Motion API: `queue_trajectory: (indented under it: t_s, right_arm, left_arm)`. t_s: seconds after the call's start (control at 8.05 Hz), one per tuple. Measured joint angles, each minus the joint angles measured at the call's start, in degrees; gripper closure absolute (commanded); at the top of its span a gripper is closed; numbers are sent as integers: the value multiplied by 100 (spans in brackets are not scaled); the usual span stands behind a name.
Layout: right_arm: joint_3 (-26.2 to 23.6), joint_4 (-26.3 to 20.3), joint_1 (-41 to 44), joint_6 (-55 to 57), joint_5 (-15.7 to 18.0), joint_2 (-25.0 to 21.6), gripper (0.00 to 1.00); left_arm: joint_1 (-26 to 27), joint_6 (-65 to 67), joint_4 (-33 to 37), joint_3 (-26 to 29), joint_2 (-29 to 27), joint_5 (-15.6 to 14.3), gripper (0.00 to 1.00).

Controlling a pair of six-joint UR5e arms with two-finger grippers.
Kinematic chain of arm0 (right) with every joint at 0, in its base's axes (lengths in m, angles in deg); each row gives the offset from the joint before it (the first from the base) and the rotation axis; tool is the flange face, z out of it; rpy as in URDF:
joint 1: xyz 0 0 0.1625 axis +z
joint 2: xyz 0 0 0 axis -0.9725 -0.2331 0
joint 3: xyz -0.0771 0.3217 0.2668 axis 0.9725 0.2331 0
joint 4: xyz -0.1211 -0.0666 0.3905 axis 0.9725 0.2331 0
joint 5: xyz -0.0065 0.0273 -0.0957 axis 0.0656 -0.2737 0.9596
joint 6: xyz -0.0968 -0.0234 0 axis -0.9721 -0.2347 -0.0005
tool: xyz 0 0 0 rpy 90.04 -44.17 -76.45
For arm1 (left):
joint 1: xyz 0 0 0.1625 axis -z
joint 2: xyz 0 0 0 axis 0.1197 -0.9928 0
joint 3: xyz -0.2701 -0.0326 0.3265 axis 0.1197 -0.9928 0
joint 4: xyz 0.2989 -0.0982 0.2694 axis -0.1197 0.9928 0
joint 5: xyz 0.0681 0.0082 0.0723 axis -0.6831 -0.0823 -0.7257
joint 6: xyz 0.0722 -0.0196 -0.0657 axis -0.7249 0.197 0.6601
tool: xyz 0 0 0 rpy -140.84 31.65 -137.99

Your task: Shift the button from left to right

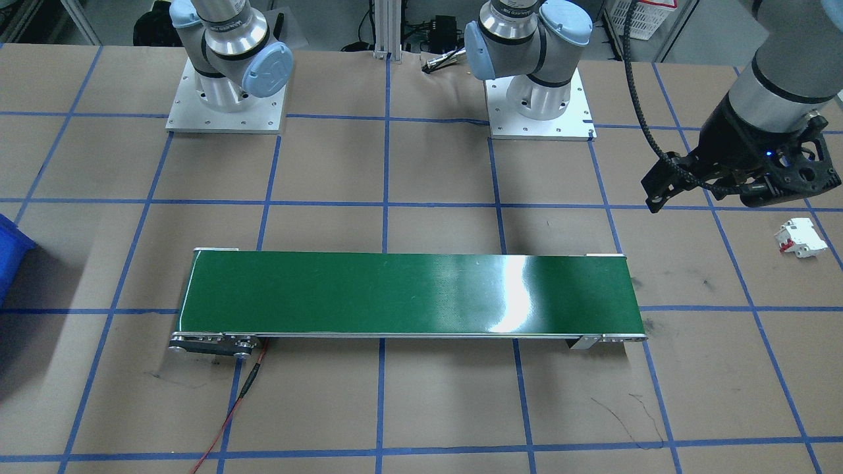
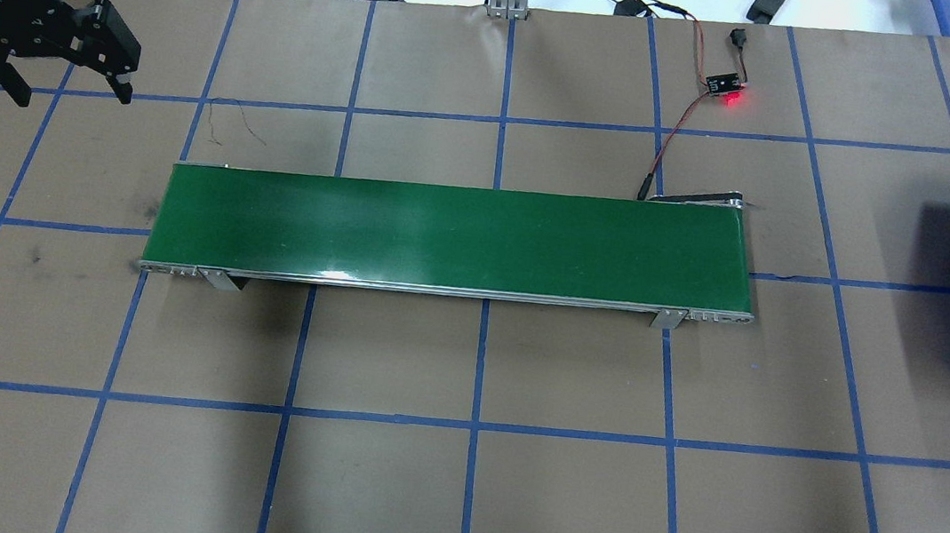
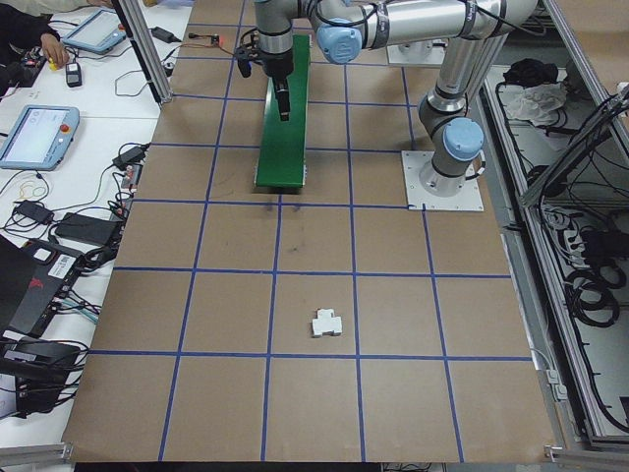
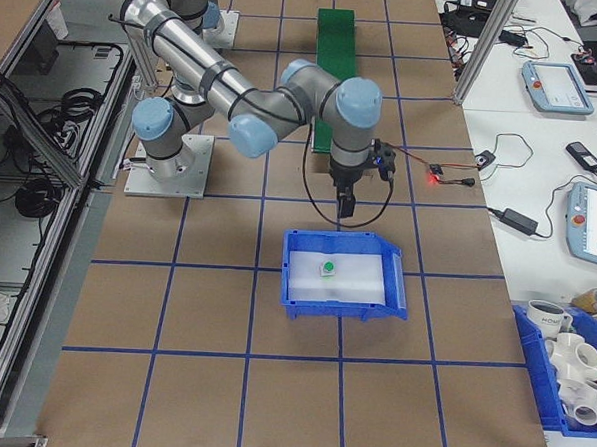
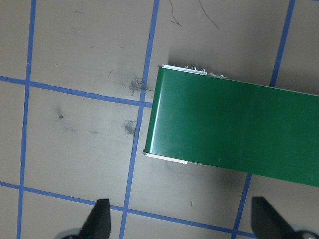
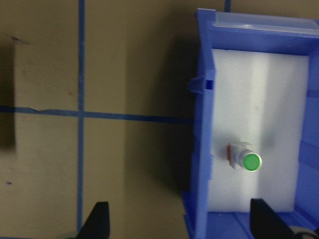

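Observation:
The button [image 6: 245, 159], with a green cap and a whitish body, lies on the white foam inside the blue bin [image 6: 202, 149]. The exterior right view also shows the button [image 4: 327, 268] in that bin [image 4: 344, 308]. My right gripper [image 6: 180, 220] hangs open above the bin's edge, holding nothing, with the button ahead of it. In the exterior right view the right gripper [image 4: 345, 201] is just beyond the bin's far wall. My left gripper [image 2: 72, 89] is open and empty above the table, off the conveyor's left end; the left wrist view shows the gripper [image 5: 182, 219] the same way.
A green conveyor belt [image 2: 451, 237] lies across the table's middle, with a wired sensor board [image 2: 726, 84] glowing red behind it. A white breaker with a red lever [image 1: 800, 238] lies on the table near the left gripper [image 1: 705, 197]. A person's hand [image 3: 49, 49] shows at a side bench.

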Motion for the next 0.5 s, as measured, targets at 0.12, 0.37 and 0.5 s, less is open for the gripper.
queue_trajectory:
  t_s: [0.12, 0.37, 0.5]
  right_arm:
    - [9, -238, 526, 685, -9, -265, 0]
    - [21, -416, 1707, 2014, -19, -555, 0]
    - [37, -403, 2395, 2738, -10, -627, 0]
  left_arm:
    - [0, 3, 0, 14, -17, -7, 0]
    - [0, 9, -3, 10, -15, -11, 0]
    - [0, 8, -2, -7, 1, -13, 0]
